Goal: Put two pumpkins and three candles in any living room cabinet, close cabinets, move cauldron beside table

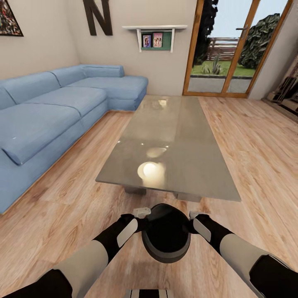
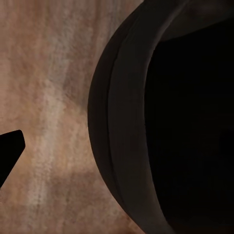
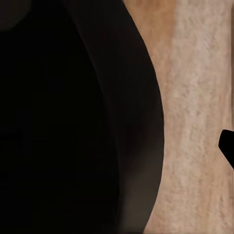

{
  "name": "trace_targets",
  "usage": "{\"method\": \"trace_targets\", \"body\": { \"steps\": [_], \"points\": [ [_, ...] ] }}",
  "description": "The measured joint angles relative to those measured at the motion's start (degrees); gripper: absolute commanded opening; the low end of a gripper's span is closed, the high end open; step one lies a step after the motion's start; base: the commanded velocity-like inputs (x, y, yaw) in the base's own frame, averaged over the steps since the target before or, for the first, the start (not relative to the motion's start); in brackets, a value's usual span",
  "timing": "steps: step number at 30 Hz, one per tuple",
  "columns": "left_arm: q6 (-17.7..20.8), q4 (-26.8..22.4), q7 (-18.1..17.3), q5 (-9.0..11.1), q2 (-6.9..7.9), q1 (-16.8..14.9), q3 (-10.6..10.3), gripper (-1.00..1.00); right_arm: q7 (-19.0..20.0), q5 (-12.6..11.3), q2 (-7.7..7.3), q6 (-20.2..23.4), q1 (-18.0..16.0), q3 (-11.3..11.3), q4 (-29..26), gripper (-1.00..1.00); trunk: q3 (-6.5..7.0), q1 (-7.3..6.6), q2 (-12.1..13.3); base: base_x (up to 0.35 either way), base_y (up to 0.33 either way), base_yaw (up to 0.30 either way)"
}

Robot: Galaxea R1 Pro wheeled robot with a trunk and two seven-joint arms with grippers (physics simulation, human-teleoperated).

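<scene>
Matte black, round-bellied and wide-mouthed, the cauldron point(image 1: 166, 238) sits at six o'clock in the head view, pressed between the left gripper point(image 1: 141, 213) and right gripper point(image 1: 194, 215); whether either claw is closed cannot be told. The table point(image 1: 174, 140) lies just beyond at twelve o'clock. Judgement: the cauldron placement is nearly done, pending set-down; pumpkins, candles and cabinets unverified here.

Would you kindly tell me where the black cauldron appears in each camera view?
Head view: cauldron at bottom centre, between both arms, before the coffee table.
Left wrist view: cauldron fills the right side.
Right wrist view: cauldron fills the left side.
Shared landmark: plank floor.
</scene>
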Motion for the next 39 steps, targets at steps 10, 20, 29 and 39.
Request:
{"method": "trace_targets", "body": {
  "steps": [10, 20, 29, 39],
  "points": [
    [0.00, 0.18, 0.00, 0.01, 0.00, 0.00, 0.09, 1.00, -0.02, 0.00, 0.00, 0.00, 0.00, 0.00, 0.00, 1.00, 2.22, -0.25, 0.14, -0.013, 0.000, 0.000],
    [0.00, 0.20, 0.00, -0.01, 0.00, 0.00, 0.09, 1.00, -0.02, 0.00, 0.00, 0.00, 0.01, 0.00, 0.00, 1.00, 4.43, -0.52, 0.27, -0.018, 0.000, 0.000],
    [0.00, 0.20, 0.00, -0.04, 0.00, 0.00, 0.09, 1.00, -0.02, 0.00, 0.00, 0.00, 0.01, 0.00, 0.00, 1.00, 6.43, -0.74, 0.39, -0.126, 0.000, 0.000],
    [0.00, 0.20, 0.00, -0.10, 0.00, 0.00, 0.09, 1.00, -0.02, 0.00, 0.00, 0.00, 0.01, 0.00, 0.00, 1.00, 8.65, -1.00, 0.52, -0.012, 0.000, 0.000]
  ]
}}
